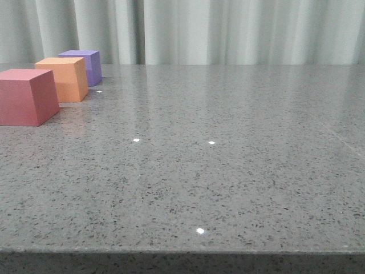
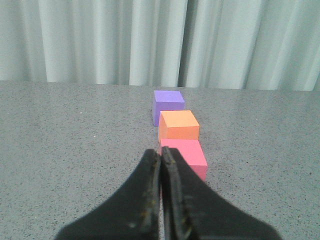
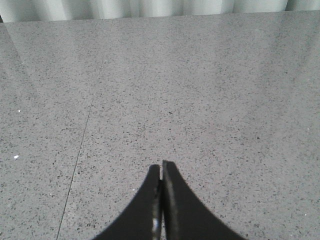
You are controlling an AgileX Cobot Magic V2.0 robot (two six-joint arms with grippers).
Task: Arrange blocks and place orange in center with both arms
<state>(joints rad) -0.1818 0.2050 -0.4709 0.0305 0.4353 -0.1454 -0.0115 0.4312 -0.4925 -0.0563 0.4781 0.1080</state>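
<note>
Three cubes stand in a row at the table's far left in the front view: a red-pink cube [image 1: 25, 96] nearest, the orange cube [image 1: 64, 79] in the middle, a purple cube [image 1: 83, 65] farthest. The left wrist view shows the same row, red-pink [image 2: 185, 156], orange [image 2: 179, 125], purple [image 2: 167, 105]. My left gripper [image 2: 161, 152] is shut and empty, its tips just short of the red-pink cube. My right gripper [image 3: 161, 168] is shut and empty over bare table, with no cube in its view. Neither arm appears in the front view.
The grey speckled table [image 1: 228, 148] stretches wide to the right of the cubes. Its front edge [image 1: 182, 251] runs along the bottom of the front view. A pale curtain [image 1: 228, 28] hangs behind the far edge. A thin seam [image 3: 75, 165] crosses the tabletop.
</note>
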